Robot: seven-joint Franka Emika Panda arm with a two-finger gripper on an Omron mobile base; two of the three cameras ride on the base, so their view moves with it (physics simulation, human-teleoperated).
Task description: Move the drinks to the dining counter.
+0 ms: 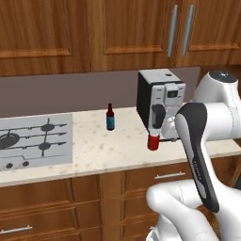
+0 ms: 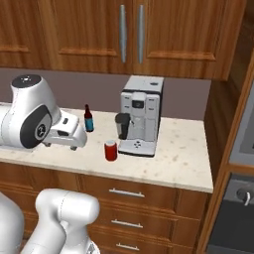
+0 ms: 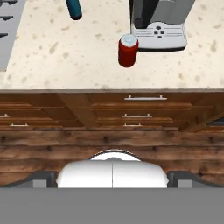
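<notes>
A small red can (image 1: 153,141) (image 2: 111,150) (image 3: 127,51) stands on the beige counter just in front of the coffee machine. A short dark-red bottle with a blue label (image 1: 110,117) (image 2: 89,119) (image 3: 73,8) stands farther back, to the can's left. My gripper (image 2: 74,145) (image 3: 112,179) hangs open and empty in front of the counter's front edge, left of the can and apart from both drinks. In the left base view my own forearm hides the hand. The dining counter is out of view.
A black and silver coffee machine (image 1: 160,99) (image 2: 141,114) (image 3: 159,17) stands against the back wall. A grey stovetop (image 1: 35,141) lies at the counter's left. Wooden drawers (image 2: 126,193) sit below, wall cabinets (image 2: 129,34) above, and a tall unit (image 2: 238,149) closes the right end.
</notes>
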